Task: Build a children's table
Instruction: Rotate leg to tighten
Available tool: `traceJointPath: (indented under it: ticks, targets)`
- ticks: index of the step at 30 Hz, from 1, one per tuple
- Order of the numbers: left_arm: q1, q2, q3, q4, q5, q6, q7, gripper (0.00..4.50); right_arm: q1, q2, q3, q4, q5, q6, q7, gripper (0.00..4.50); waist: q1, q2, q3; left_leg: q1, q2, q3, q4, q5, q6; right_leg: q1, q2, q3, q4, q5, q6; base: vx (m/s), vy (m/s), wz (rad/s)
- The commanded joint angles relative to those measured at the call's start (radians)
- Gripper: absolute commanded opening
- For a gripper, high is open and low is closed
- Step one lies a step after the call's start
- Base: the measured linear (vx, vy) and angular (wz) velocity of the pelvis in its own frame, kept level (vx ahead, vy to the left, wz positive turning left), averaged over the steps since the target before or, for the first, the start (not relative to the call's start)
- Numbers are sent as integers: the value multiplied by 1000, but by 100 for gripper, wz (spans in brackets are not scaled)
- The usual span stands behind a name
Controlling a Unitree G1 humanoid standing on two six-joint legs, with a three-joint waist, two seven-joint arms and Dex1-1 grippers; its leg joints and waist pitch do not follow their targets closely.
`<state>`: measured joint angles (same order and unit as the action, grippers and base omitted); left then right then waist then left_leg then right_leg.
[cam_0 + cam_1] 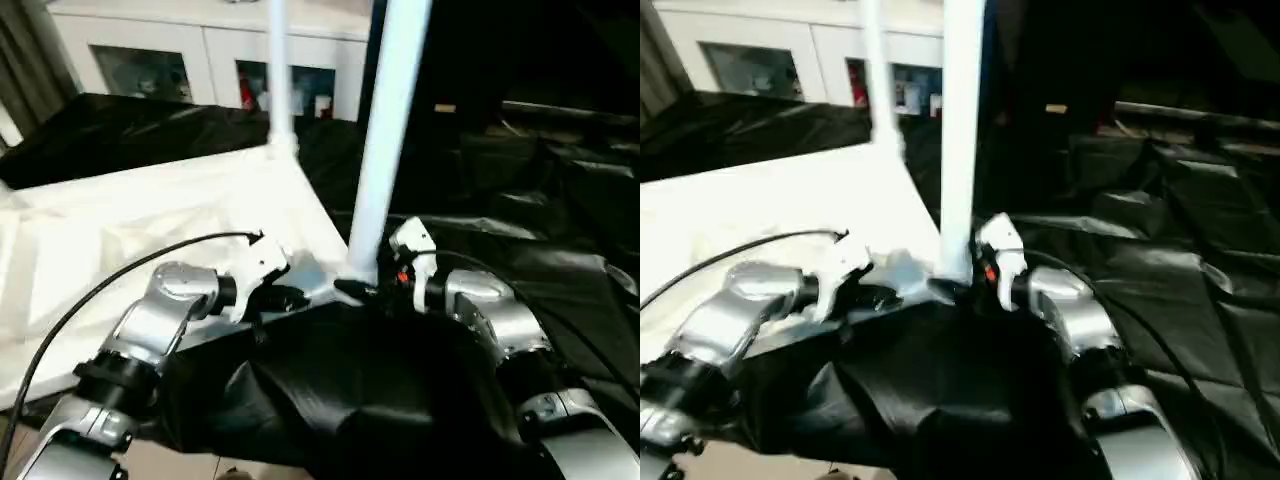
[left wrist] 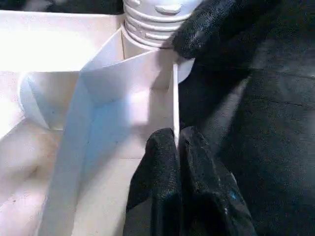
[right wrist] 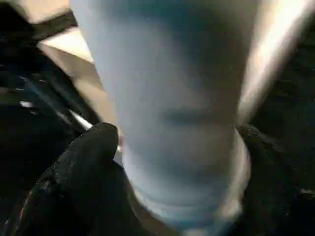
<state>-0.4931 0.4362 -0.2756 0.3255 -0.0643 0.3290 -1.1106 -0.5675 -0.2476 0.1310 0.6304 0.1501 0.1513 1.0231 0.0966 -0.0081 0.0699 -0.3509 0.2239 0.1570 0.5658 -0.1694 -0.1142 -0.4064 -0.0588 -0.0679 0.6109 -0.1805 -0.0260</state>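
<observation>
Two legs (image 1: 385, 140) stand fitted; my left gripper (image 2: 176, 147) pinches the tabletop (image 1: 150, 220) rim, my right gripper (image 3: 182, 162) straddles the near leg, grip unconfirmed.

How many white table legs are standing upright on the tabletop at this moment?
2: the near leg at the tabletop corner between the grippers, the far leg at the corner behind it. Others may be out of view.

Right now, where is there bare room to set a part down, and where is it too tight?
Free: the black-draped work table beyond the right gripper, and the middle of the upturned tabletop. Crowded: the near corner, where the left gripper pinches the rim and the right gripper flanks the near leg.
</observation>
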Motion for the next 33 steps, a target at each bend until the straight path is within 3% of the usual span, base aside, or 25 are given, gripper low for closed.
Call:
traceJointPath:
  ticks: [1, 5, 6, 8, 11, 15, 19, 23, 24, 25, 26, 27, 28, 32, 33]
  targets:
    - [6, 11, -20, -55, -51, -11, -80, 0, 18, -20, 28, -48, 11, 7, 83, 396, 5, 13, -79, -2, 4, 14, -51, -176, 43, 64, -64, 43, -61, -109, -234, 0, 0, 0]
    - [12, 40, -19, -70, -57, -10, -124, 0, 33, -49, 43, -80, 16, 16, 144, 396, 18, 15, -77, 3, 5, 15, -51, -198, 36, 60, -63, 44, -65, -146, -230, 0, 0, 0]
    - [13, 45, -18, -73, -57, -10, -131, 0, 37, -56, 48, -87, 16, 17, 156, 369, 18, 16, -76, 3, 4, 15, -52, -205, 33, 59, -63, 44, -66, -156, -229, 0, 0, 0]
    - [14, 48, -15, -76, -62, -6, -138, 0, 41, -62, 55, -94, 16, 22, 168, 369, 19, 16, -76, 4, 5, 13, -53, -222, 22, 60, -64, 43, -67, -183, -219, 0, 0, 0]
    - [17, 50, -18, -82, -67, -1, -145, 0, 50, -68, 69, -109, 17, 31, 178, 326, 19, 19, -78, 4, 3, 12, -52, -215, 19, 61, -62, 43, -66, -161, -221, 0, 0, 0]
    - [14, 38, -20, -70, -58, -11, -127, 0, 58, -57, 69, -111, 12, 35, 157, 306, 21, 22, -81, 2, 2, 11, -50, -196, 20, 63, -61, 42, -60, -113, -231, 0, 0, 0]
    - [3, 14, -7, -46, -46, -10, -79, 0, 69, -32, 53, -102, 5, 44, 101, 287, 20, 18, -79, 2, 1, 11, -51, -208, 14, 64, -63, 42, -64, -142, -224, 0, 0, 0]
    - [-66, -66, 35, 85, 12, -3, 126, 0, 44, 76, -16, 16, -26, 56, -202, 281, 11, 19, -70, 6, -4, 12, -54, -246, -6, 53, -63, 42, -78, -263, -194, 0, 0, 0]
    - [-72, -73, 38, 95, 15, -3, 141, 0, 40, 85, -22, 26, -25, 59, -224, 281, 11, 15, -72, 9, -6, 8, -54, -262, -20, 59, -68, 40, -84, -339, -168, 0, 0, 0]
    - [-81, -82, 42, 110, 20, -3, 162, 0, 35, 97, -31, 40, -24, 63, -255, 280, 11, 16, -75, 6, -3, 7, -55, -250, -17, 59, -69, 42, -82, -337, -158, 0, 0, 0]
    - [-100, -108, 50, 137, 31, 7, 217, 0, 20, 125, -49, 72, -21, 66, -319, 280, 8, 2, -72, 6, -2, 11, -56, -249, -12, 55, -66, 44, -86, -334, -154, 0, 0, 0]
    - [-117, -132, 56, 160, 38, 13, 264, 0, 8, 147, -59, 97, -24, 66, -370, 280, 10, 8, -71, 5, -3, 9, -55, -244, -15, 55, -68, 44, -82, -334, -155, 0, 0, 0]
    - [-140, -167, 63, 188, 45, 23, 324, 0, -12, 180, -63, 135, -34, 57, -440, 280, 8, 0, -74, 5, -3, 9, -55, -239, -13, 55, -68, 43, -84, -338, -152, 0, 0, 0]
    - [-175, -234, 67, 224, 51, 37, 405, 0, -52, 247, -68, 202, -46, 24, -540, 280, 10, 7, -78, 3, -4, 11, -52, -210, -8, 55, -70, 45, -79, -293, -156, 0, 0, 0]
    - [-179, -245, 59, 224, 52, 32, 404, 0, -63, 264, -74, 214, -34, 18, -534, 315, 9, 7, -78, 1, -3, 10, -52, -210, -6, 55, -71, 45, -78, -285, -158, 0, 0, 0]
